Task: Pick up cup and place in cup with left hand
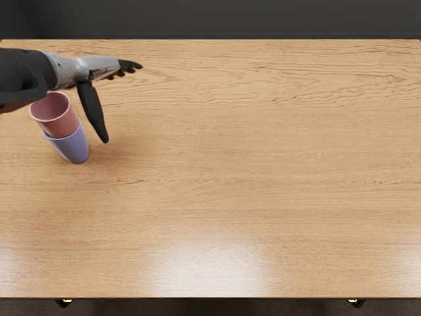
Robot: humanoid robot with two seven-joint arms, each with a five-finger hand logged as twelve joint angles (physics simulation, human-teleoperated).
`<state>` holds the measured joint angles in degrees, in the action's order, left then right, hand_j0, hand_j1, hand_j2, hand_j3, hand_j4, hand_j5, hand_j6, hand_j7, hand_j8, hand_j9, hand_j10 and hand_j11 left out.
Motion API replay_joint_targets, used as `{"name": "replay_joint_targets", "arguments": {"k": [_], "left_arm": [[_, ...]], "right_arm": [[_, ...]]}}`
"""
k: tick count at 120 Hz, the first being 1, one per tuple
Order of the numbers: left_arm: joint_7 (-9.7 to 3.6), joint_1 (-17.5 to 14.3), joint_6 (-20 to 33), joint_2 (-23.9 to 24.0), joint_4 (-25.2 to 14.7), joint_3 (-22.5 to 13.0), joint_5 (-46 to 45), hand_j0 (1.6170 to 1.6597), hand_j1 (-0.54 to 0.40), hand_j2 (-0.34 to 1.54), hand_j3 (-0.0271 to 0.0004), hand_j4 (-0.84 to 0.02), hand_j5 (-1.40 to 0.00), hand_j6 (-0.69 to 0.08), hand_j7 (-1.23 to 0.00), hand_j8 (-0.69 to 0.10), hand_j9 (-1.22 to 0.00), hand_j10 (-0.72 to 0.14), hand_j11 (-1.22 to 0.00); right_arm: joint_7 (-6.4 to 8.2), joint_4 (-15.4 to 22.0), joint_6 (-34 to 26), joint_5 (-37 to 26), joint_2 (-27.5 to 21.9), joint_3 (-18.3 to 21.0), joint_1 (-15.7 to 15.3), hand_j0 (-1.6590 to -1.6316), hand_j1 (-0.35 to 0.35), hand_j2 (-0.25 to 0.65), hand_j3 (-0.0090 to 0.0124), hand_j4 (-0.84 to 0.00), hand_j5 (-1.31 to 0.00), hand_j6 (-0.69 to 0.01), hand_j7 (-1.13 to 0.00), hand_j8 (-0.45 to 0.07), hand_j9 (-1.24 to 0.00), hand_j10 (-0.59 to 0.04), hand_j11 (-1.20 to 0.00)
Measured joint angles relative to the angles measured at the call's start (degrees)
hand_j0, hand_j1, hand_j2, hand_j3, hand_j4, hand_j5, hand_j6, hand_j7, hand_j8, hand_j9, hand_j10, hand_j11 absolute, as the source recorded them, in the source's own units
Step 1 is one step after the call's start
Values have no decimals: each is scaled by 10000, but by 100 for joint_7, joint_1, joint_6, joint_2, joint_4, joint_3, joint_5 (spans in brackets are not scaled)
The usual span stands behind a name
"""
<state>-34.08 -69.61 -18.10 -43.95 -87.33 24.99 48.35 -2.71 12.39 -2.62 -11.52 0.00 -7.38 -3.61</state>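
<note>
the pink cup (60,122) sits inside the blue cup (72,147), its rim and upper part standing clear above the blue one. the two stand together, mouths up, toward the left side of the wooden worktop (237,197). the left hand (93,70) is open and has hold of nothing: its fingers reach out to the right, while the thumb points down, well spread from them, just beside the cups. its dark forearm (21,74) comes in from the left edge.

One pink cup (62,126), one blue cup (75,146): two cups; one left hand (97,67), one table (230,171)
</note>
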Motion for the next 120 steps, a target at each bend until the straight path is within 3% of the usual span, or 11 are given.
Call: {"name": "replay_joint_targets", "arguments": {"k": [16,32,49,72,83,91,104,120], "left_arm": [[439,21,-376,-33,-12,139,-587,16580,3465,24,0,-77,-52,-85,-49,-78,-46,-70,-45],[626,165,-1046,-68,-178,359,-1098,16580,3481,17,0,-52,-29,-61,-27,-55,-25,-46,-24],[675,413,-1503,-549,-459,549,-1452,16581,3489,11,0,-38,-16,-46,-14,-42,-13,-33,-12],[685,735,-1662,-1401,-770,722,-2072,16581,3492,9,0,-34,-9,-42,-7,-39,-6,-29,-5],[689,1103,-1680,-1493,-822,853,-2268,16580,3492,9,0,-34,-8,-43,-6,-39,-4,-29,-3],[680,1288,-1686,-1570,-836,1005,-2352,16580,3491,7,0,-39,-8,-49,-5,-45,-4,-33,-2],[658,1468,-1690,-2372,-694,1108,-2911,16580,3491,7,0,-39,-7,-49,-5,-46,-3,-34,-1],[650,1717,-1694,-2401,-419,1117,-3342,16580,3491,5,0,-45,-7,-56,-5,-53,-2,-41,0]], "right_arm": [[2,0,1,-2,0,2,0,-16581,-3204,-48,0,-239,-310,-239,-310,-239,-310,-239,-310],[7,0,-1,-2,0,1,-6,-16581,-3204,-49,0,-240,-311,-240,-311,-239,-311,-239,-311],[7,0,-1,-1,0,0,-4,-16581,-3203,-48,0,-240,-311,-240,-311,-240,-311,-239,-311],[8,0,0,-2,0,-7,-1,-16581,-3203,-49,0,-240,-311,-240,-311,-239,-311,-239,-311],[8,0,-1,-1,0,-8,0,-16581,-3203,-49,0,-240,-311,-240,-311,-239,-311,-239,-311],[8,0,-1,-1,0,-8,0,-16581,-3203,-48,0,-240,-311,-240,-311,-240,-311,-239,-311],[3,0,1,0,0,-6,1,-16581,-3203,-48,0,-240,-311,-240,-311,-240,-311,-239,-311],[-1,0,2,-1,0,-2,26,-16581,-3203,-48,0,-240,-311,-240,-311,-240,-311,-239,-311]]}}
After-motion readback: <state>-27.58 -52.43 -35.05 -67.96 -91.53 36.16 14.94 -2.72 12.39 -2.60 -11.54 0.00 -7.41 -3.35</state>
